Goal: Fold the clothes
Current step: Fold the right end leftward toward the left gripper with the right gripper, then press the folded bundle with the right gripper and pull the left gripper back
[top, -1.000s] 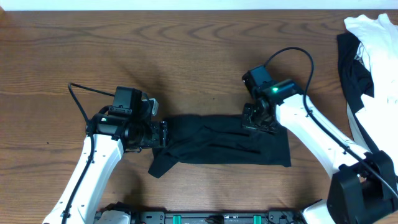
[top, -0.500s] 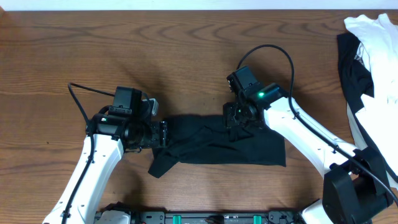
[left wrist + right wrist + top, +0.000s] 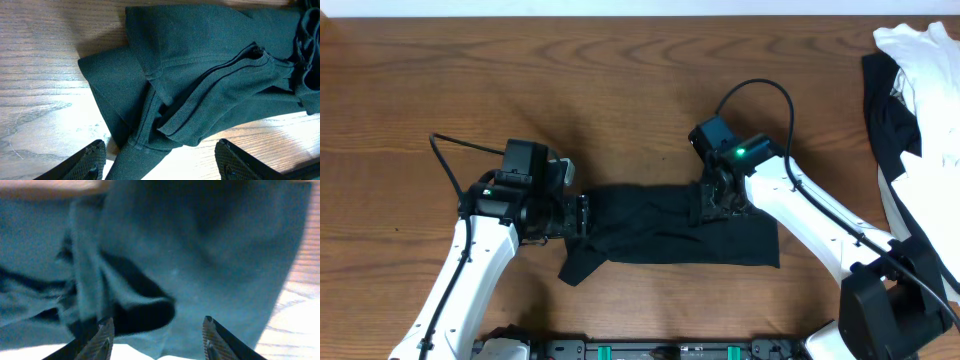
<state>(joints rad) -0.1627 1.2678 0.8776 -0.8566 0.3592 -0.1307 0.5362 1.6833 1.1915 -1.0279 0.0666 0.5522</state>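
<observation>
Black garment (image 3: 670, 228) lies rumpled mid-table, between both arms. It looks limp and light and will sag and bunch, so I'd pinch the stitched hem (image 3: 220, 74) or a corner. Left gripper (image 3: 162, 167) is splayed wide at its edge. Right gripper (image 3: 157, 340) gapes over it, holding nothing. No readable print.

overhead: looking straight down at whole table (image 3: 620, 80) | left wrist: facing black garment (image 3: 200, 65) close, at its left end | right wrist: looking from nearer, blurring | all three sharing it
</observation>
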